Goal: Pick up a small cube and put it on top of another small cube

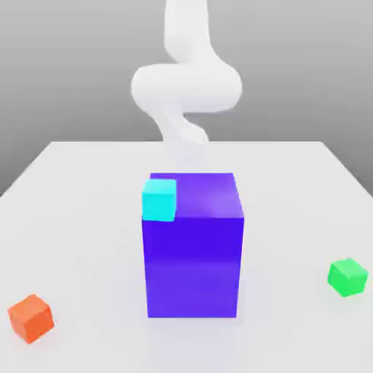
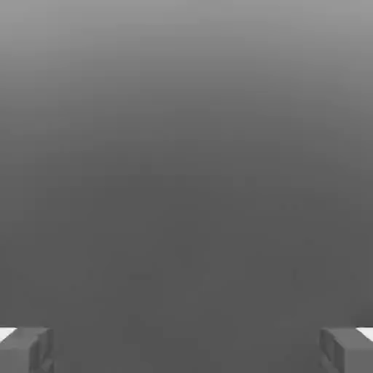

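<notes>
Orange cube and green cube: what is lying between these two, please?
In the exterior view, the big blue-purple block stands between the orange cube and the green cube, with bare table on both sides of it.

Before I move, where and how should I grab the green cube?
Probably grip the green cube by two opposite upright sides, coming from above: its top faces up uncovered, nothing stands against it, and it sits turned, so the end effector should turn to match.
</notes>
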`<state>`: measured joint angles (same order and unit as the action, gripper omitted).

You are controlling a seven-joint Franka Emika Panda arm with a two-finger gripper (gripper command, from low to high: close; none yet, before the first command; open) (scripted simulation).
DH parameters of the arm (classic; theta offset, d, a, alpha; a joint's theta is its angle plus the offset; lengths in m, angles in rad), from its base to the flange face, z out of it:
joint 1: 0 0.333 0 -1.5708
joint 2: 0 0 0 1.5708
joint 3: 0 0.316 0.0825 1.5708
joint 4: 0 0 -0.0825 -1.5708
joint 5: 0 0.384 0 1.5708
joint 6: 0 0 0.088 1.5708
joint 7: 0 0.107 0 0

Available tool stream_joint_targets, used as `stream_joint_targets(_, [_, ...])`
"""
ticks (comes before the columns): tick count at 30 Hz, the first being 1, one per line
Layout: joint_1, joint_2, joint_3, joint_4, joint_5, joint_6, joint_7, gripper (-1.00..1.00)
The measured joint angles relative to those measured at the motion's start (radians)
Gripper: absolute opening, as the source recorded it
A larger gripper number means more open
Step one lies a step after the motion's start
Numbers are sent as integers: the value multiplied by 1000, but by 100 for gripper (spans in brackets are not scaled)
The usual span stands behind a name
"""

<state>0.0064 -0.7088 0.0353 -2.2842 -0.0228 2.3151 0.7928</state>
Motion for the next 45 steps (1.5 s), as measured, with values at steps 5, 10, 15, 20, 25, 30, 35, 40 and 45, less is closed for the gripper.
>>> stream_joint_targets(5, [15, 187, 72, 32, -51, 31, -12, 0])
stream_joint_targets(10, [36, 368, 138, 64, -107, 61, -18, 0])
stream_joint_targets(15, [65, 550, 195, 95, -166, 90, -22, 0])
stream_joint_targets(20, [128, 731, 233, 127, -222, 120, -29, 0])
stream_joint_targets(25, [176, 909, 256, 157, -259, 153, -48, 0])
stream_joint_targets(30, [225, 1082, 291, 187, -279, 189, -78, 0])
stream_joint_targets(35, [277, 1253, 302, 220, -304, 250, -95, 0])
stream_joint_targets(40, [313, 1352, 260, 246, -344, 318, -69, -100])
stream_joint_targets(45, [314, 1352, 260, 246, -342, 318, -71, -100])
